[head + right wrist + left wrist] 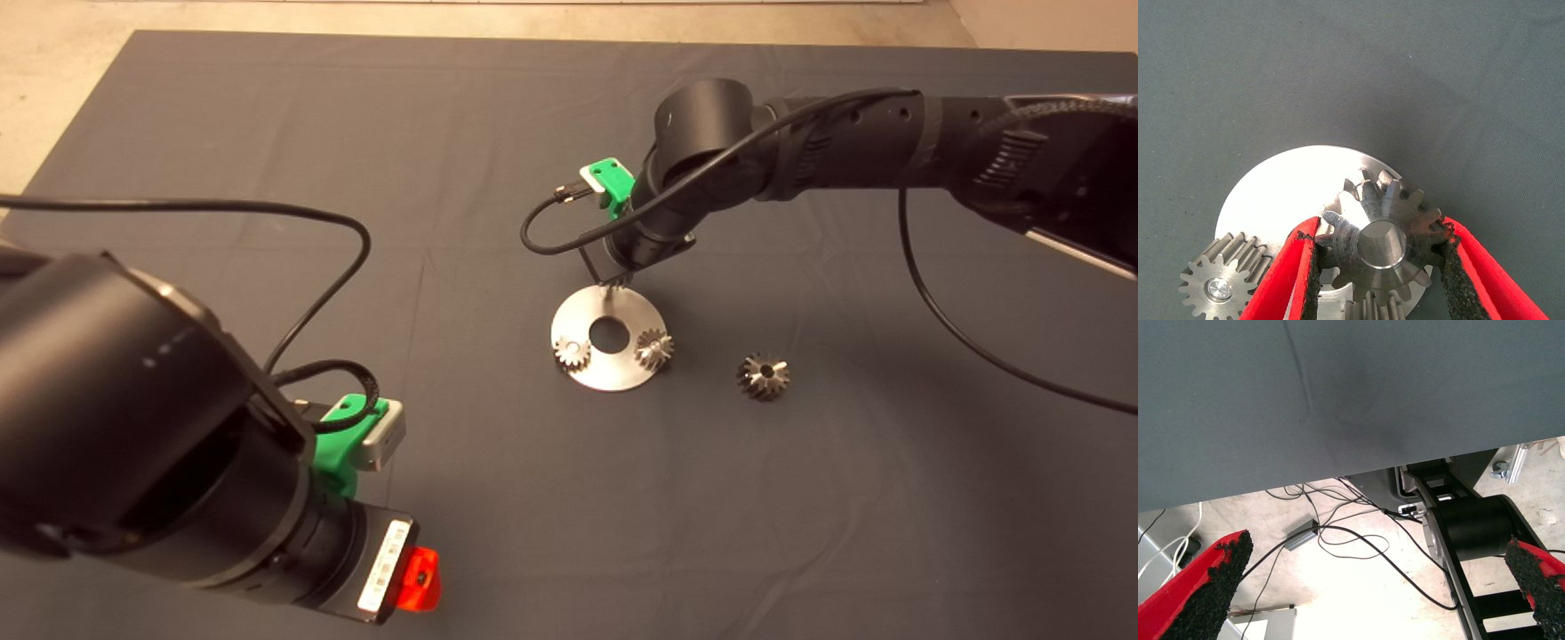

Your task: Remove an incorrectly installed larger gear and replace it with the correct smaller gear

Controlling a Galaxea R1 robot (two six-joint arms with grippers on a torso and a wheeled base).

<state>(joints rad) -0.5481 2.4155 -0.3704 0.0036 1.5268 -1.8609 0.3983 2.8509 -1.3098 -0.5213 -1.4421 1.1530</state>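
Note:
My right gripper (613,281) is shut on the smaller gear (1381,240), a steel toothed gear held at the far edge of the round steel plate (613,366). I cannot tell whether the gear touches the plate. Two other small gears (572,354) (653,349) sit on the plate. One shows in the right wrist view (1218,290), the other is partly hidden behind the held gear. The larger gear (763,375), cone-shaped with a dark centre hole, lies on the mat right of the plate. My left gripper (418,578) is open and empty at the lower left.
The plate has a round centre hole (609,333). Black cables hang from both arms over the mat (267,133). The left wrist view shows the mat's edge, with cables and a black stand (1471,533) on the floor beyond.

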